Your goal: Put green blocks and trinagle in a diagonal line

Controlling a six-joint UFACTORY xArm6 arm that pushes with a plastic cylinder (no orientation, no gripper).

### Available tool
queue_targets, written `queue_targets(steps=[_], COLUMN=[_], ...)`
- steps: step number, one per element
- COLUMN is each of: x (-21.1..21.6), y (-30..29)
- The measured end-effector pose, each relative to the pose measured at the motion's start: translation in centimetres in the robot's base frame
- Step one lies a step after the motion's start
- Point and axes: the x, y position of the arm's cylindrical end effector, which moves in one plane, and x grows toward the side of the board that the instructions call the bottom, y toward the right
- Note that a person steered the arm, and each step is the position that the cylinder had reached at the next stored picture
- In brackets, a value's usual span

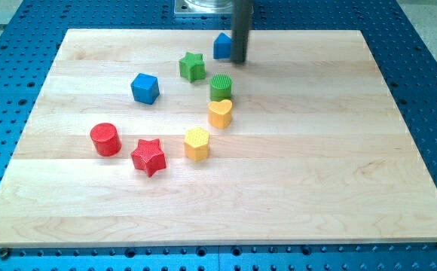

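Observation:
A green star block lies near the view's top centre. A green cylinder block stands just right of and below it. A blue triangle block sits at the top, partly hidden by the rod. My tip rests on the board right against the triangle's right side, above the green cylinder.
A yellow heart block touches the green cylinder from below. A yellow hexagon block, a red star block, a red cylinder block and a blue cube block lie to the left and below on the wooden board.

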Motion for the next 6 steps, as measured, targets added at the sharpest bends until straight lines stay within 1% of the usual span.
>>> queue_targets(steps=[1, 2, 3, 4, 5, 6], x=[-0.3, -2.9, -3.1, -2.7, -4.6, -2.4], y=[2.8, 4.5, -1.3, -8.7, -8.2, -13.7])
